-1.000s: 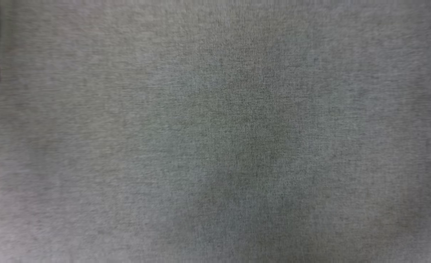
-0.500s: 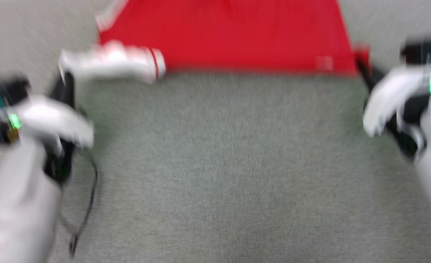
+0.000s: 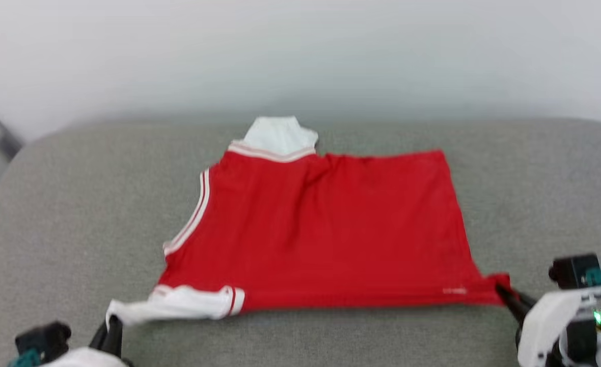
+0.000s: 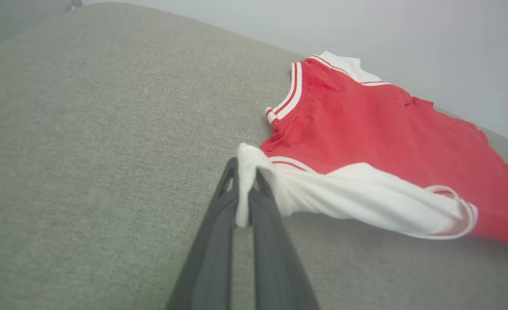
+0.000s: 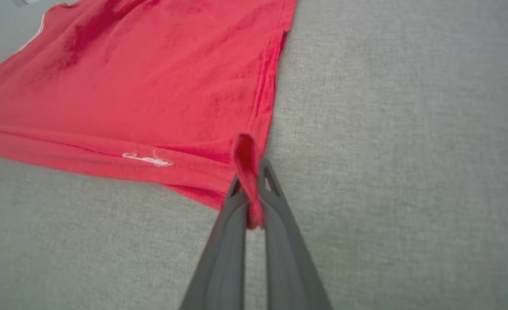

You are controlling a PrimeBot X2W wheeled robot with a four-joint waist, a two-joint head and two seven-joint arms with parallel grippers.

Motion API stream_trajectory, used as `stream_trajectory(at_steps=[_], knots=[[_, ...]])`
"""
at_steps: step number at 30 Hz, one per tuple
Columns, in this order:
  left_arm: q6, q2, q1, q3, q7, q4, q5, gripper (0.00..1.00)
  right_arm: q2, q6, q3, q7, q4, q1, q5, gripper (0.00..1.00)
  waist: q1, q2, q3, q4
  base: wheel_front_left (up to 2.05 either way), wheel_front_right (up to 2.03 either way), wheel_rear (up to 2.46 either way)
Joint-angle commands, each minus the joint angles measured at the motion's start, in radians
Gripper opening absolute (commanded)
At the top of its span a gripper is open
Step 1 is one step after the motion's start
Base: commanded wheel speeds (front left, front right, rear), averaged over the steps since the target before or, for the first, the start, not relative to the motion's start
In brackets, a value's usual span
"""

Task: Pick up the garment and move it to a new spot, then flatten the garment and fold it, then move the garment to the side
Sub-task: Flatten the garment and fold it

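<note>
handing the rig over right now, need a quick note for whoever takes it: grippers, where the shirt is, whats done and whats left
The garment lies sideways on the grey cushion, plain red side up and mostly flat.
The left gripper is shut on the tip of the white sleeve.
The right gripper is shut on the red hem corner.
Done: the garment looks laid out at its spot, near edge drawn between the two grips.
Left: probably release, smooth the wrinkles by the collar, fold it, then move it aside.
</note>
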Motion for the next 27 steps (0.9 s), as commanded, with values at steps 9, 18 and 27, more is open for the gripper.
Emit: stream_trajectory(at_steps=[9, 18, 27], knots=[[0.175, 0.079, 0.318, 0.035, 0.134, -0.363, -0.037, 0.0, 0.085, -0.004, -0.214, 0.201, -0.314, 0.358, -0.105, 0.0, 0.0005, 0.0, -0.066, 0.011, 0.0, 0.0, 0.0], [0.197, 0.11, 0.263, 0.02, 0.183, -0.488, -0.012, 0.0, 0.174, -0.004, -0.292, 0.329, -0.489, 0.376, -0.164, 0.0, 0.0005, 0.0, -0.031, -0.001, 0.0, 0.0, 0.0], [0.103, 0.085, 0.0, -0.043, 0.197, -0.374, 0.02, 0.0, 0.17, -0.003, -0.24, 0.319, -0.384, 0.131, -0.181, 0.0, 0.0005, 0.0, 0.112, -0.006, 0.0, 0.0, 0.0]])
